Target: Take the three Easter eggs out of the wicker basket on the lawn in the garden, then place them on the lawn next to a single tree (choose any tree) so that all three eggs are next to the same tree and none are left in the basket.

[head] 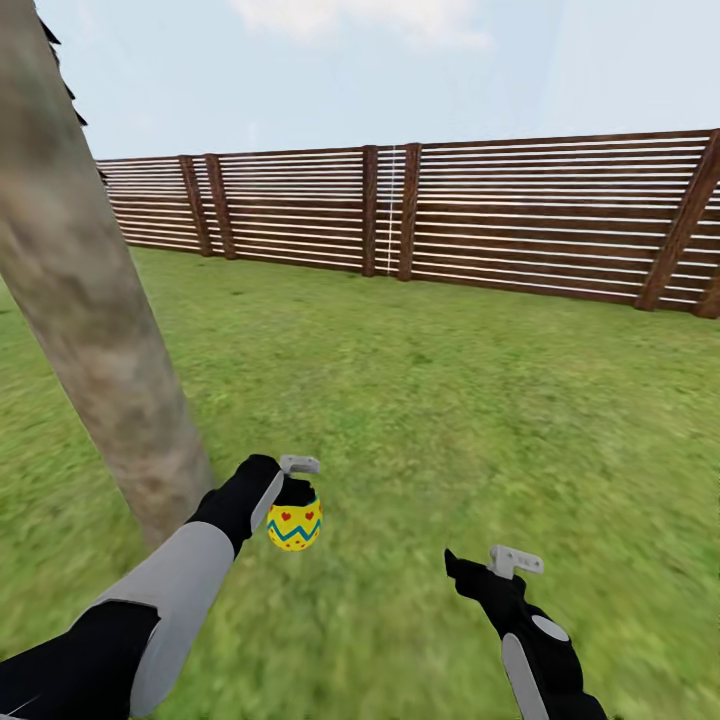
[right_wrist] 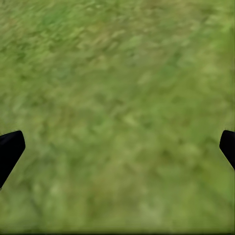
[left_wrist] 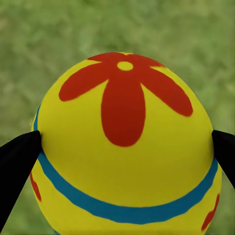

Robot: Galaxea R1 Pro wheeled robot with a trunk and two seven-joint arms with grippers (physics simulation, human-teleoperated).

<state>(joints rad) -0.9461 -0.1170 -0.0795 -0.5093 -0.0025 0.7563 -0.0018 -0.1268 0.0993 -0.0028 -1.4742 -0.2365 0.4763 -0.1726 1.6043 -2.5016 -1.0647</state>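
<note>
Head view: left pincer (head: 296, 497) grips egg (head: 294, 523) beside tree (head: 90, 300); right pincer (head: 487, 573) spread, lawn (head: 450, 400) open.

**Three cameras over the lawn**

The head camera looks forward and down over the lawn (head: 450, 400) toward the far fence (head: 500, 215). Both wrist cameras face down at grass, the left very near an egg (left_wrist: 125, 147) also visible from the head.
</note>
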